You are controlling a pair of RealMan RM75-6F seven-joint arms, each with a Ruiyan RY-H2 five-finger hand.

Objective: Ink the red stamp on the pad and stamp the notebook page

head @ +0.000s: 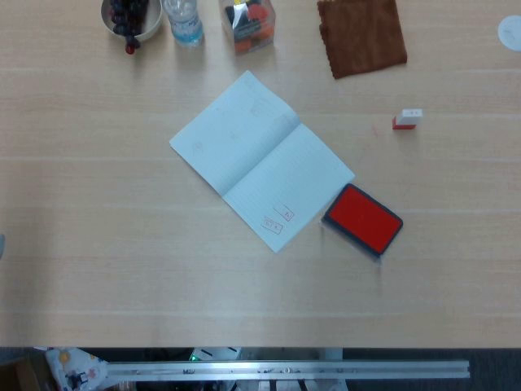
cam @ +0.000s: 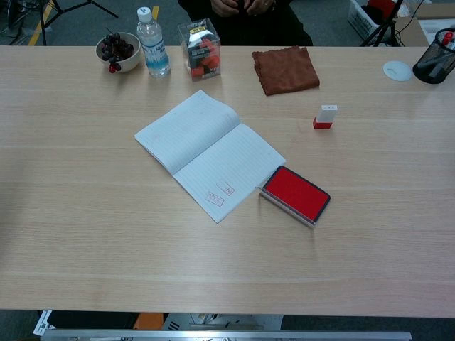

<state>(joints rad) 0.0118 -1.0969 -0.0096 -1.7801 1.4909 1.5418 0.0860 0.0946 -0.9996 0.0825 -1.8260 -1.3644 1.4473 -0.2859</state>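
An open notebook (head: pixel 260 159) lies angled on the desk (head: pixel 98 244), with 2 small stamped marks near its lower corner. The red ink pad (head: pixel 363 219) sits open just beside that corner, and the red stamp (head: pixel 406 119) lies well apart, below a brown cloth (head: pixel 361 34).

Robot body, lower frame, as your head and chest cameras show it.
You have one silver metal rail (head: pixel 285 369) running along the bottom edge below the table (head: pixel 98 285), grooved lengthwise, with small dark fittings, possibly screws, dotted along it. A small green light (head: pixel 194 356) glows just above its left part. Your chest view shows the rail as a pale cropped strip.
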